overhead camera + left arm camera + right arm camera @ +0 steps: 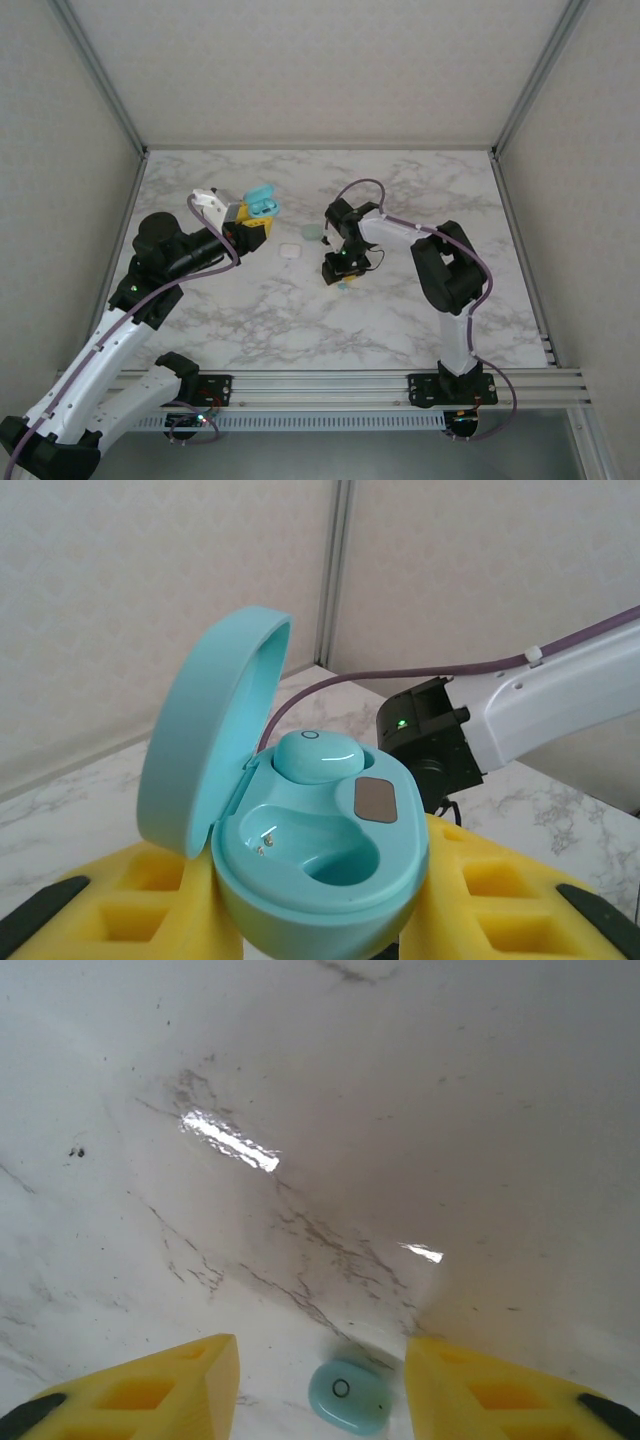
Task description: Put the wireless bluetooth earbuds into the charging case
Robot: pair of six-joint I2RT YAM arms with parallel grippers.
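While one teal earbud point(318, 755) sat in the far socket of the open charging case point(320, 865), the near socket beside it showed two small contact pins at its bottom. The lid point(215, 740) stood hinged up on the left of the left wrist view, and a small grey rectangular patch lay on the case's top face to the right of the seated bud. The left gripper point(257, 213) was clenched on the case, a yellow finger point(150, 895) pressed against each side of its base, holding it above the marble table point(400, 320) toward the far left.

A loose earbud point(347, 1396), teal with a small ring mark on its upper face, lay on the table between the yellow fingers of the right gripper point(320, 1355). Those jaws stood released, with bare marble on the left of the bud and a narrower gap on its right. From above, this gripper pointed down at the middle of the table, well apart from the held case.

Between the two grippers, a white piece point(290, 251) and a pale green piece point(313, 233) rested on the marble near each other. The right arm point(560, 695), white with a purple cable along it, crossed behind the case in the left wrist view.
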